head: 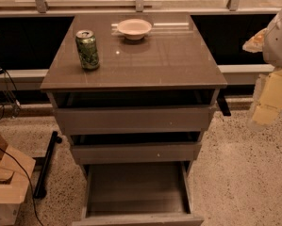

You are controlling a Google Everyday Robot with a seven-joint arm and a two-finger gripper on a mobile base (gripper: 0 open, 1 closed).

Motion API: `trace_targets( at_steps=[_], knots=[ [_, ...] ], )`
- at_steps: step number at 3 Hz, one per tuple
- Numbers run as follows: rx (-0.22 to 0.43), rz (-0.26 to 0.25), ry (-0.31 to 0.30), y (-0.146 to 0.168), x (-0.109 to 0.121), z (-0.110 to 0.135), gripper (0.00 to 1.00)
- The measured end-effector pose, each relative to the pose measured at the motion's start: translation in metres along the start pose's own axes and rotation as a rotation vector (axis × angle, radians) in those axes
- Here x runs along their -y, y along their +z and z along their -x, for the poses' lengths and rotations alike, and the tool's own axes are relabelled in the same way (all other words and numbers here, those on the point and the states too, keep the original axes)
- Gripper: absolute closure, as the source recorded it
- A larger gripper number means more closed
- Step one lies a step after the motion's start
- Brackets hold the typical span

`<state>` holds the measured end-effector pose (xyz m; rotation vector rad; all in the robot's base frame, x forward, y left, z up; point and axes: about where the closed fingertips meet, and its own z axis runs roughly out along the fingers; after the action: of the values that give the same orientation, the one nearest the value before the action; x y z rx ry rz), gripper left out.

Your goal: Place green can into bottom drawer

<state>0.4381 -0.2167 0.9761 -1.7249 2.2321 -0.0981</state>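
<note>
The green can (87,49) stands upright on the left side of the grey-brown cabinet top (164,60); it has a mottled green body and a silver top. The bottom drawer (136,189) is pulled far out at the foot of the cabinet, and its flat floor is bare. My gripper (270,100) hangs at the right edge of the view. It is to the right of the cabinet, higher than the cabinet top, well away from the can and holding nothing that I can see.
A pale shallow bowl (134,28) sits at the back of the cabinet top. The top drawer (131,119) and the middle drawer (136,152) are each out a little. A cardboard box (6,187), cables and a black bar (47,161) lie on the floor at the left.
</note>
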Motion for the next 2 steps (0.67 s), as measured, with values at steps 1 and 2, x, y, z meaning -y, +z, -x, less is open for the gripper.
trace_targets(
  at_steps=[1, 2],
  knots=[
    [0.000, 0.000, 0.000, 0.000, 0.000, 0.000, 0.00],
    [0.027, -0.008, 0.023, 0.012, 0.003, 0.014, 0.00]
  ],
)
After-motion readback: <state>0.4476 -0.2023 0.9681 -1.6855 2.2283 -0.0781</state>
